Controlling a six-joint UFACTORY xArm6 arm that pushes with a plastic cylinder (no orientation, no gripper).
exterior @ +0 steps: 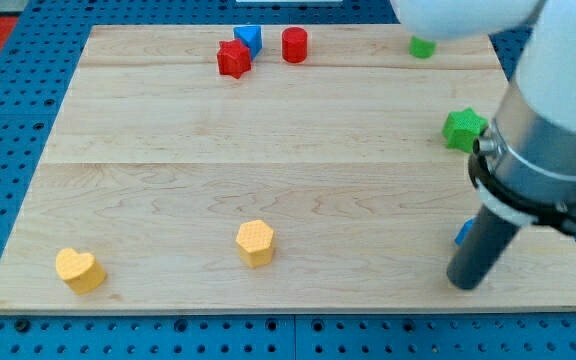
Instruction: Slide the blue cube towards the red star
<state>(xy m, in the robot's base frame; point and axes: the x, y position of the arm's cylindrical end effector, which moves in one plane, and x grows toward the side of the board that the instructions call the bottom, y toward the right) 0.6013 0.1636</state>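
Touching blue cube (462, 233), my tip (465, 280), btm right

Single view, camera view. Position: raised, in front of the wooden board (268, 150), at the board's 6 o'clock edge. Facing: 12 o'clock, tilted steeply down; the board narrows toward the far edge. Range: moderate; nearly the whole board fills the frame, with blue pegboard (8, 150) showing around it. Obstruction: the arm's white and grey body (553, 120) stands close to the lens at 3 o'clock, large, cropped by the frame. Shared coverage: one view only.
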